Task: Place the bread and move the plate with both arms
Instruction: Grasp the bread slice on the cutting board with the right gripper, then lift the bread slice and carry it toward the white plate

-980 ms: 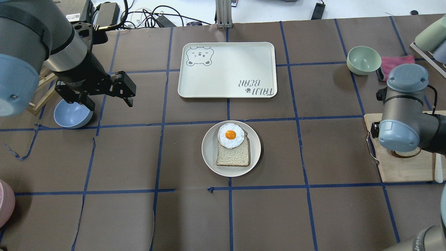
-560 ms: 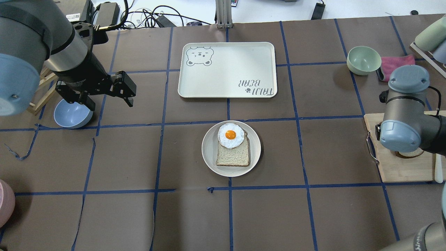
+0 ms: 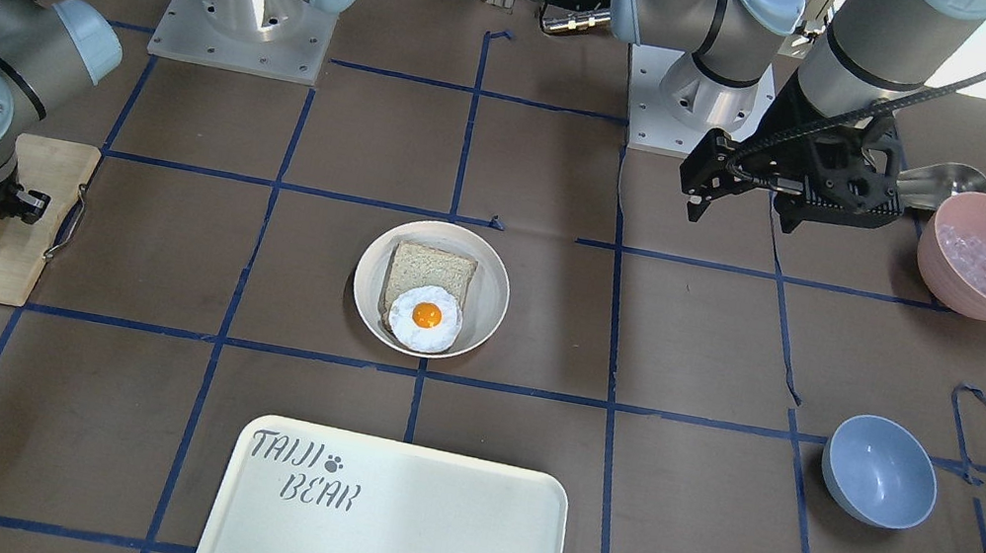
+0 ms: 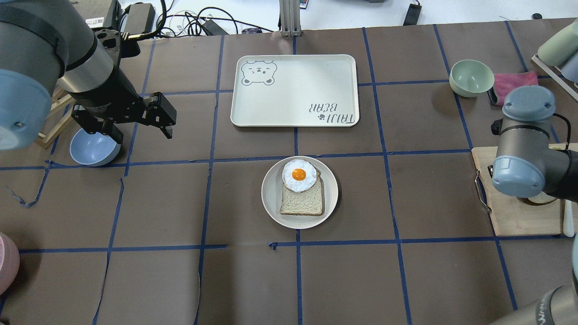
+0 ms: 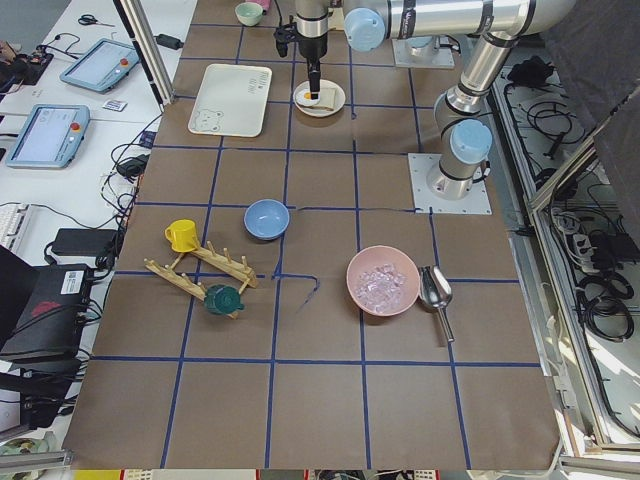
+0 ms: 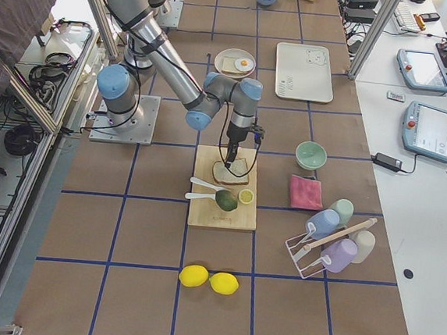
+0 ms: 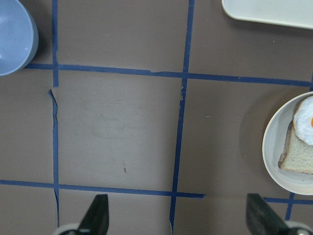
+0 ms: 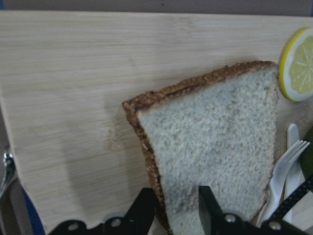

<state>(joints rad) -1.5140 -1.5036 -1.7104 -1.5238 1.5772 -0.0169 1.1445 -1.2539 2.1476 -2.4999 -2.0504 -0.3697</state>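
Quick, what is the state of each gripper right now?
Left gripper: open, holding nothing.
Right gripper: closing on the bread, at its crust edge.

greyish-white bread (image 8: 215,142) with dark brown crust, off-white plate (image 4: 271,198), blue-gridded brown table (image 4: 158,203), pale wooden board (image 8: 63,73)
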